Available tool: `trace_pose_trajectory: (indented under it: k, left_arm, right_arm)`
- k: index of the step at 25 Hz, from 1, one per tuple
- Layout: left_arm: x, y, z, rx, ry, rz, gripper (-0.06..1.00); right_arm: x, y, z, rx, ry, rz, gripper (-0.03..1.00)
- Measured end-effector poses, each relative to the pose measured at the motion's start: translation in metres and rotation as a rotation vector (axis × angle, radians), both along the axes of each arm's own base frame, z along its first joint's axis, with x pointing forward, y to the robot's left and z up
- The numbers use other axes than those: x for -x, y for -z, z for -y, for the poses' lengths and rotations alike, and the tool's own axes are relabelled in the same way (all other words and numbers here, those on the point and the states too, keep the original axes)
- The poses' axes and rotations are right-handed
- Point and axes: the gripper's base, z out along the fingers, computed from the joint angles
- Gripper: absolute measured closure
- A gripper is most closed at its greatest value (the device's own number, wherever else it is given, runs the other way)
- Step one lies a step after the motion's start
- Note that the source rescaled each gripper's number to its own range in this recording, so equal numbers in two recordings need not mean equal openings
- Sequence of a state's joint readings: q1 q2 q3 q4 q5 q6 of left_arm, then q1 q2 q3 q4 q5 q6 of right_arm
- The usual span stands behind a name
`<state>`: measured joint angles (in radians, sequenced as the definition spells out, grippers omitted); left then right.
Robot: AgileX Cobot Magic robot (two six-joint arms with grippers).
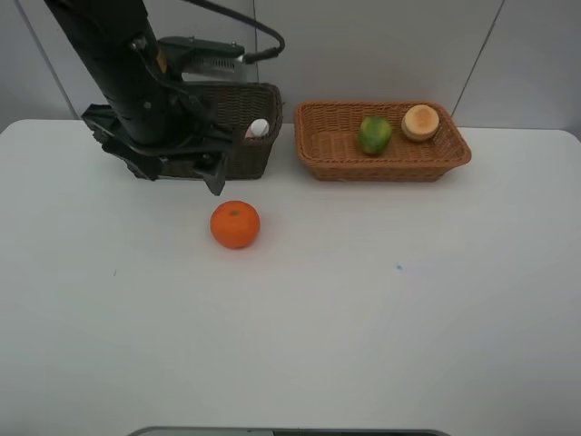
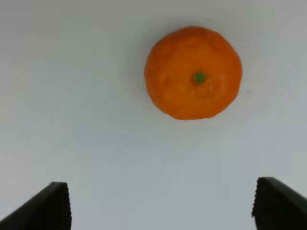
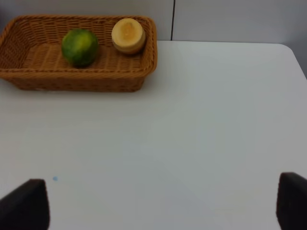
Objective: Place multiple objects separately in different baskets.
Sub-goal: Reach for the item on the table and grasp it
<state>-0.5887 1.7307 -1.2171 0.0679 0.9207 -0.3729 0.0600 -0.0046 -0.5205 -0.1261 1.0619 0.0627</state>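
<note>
The orange [image 1: 235, 224] is left alone on the tabletop [image 1: 363, 318]; the left hand [image 2: 160, 206] is held spread apart near it, seemingly for pickup; the right hand [image 3: 163, 206] is spread too, empty

bare table [image 1: 381, 318] around the orange [image 1: 235, 224], dark basket [image 1: 247, 136] close behind it, blocking there

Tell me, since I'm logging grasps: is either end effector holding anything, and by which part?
Nothing is held. The left end effector is open, short of the orange; the right end effector is open over bare table.
</note>
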Motion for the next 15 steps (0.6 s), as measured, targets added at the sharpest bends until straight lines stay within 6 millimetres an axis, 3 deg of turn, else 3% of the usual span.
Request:
trace_pose_trajectory:
  k: [6,15]
  left_arm:
    - [-0.013,0.039,0.008,-0.005,-0.14,-0.049,-0.03]
    - [-0.025,0.043,0.018,0.119,-0.24,0.044,-0.03]
  right_arm:
    - [0.0,0.0,0.0,0.0,0.0,0.0,-0.03]
    - [0.0,0.0,0.0,0.0,0.0,0.0,-0.03]
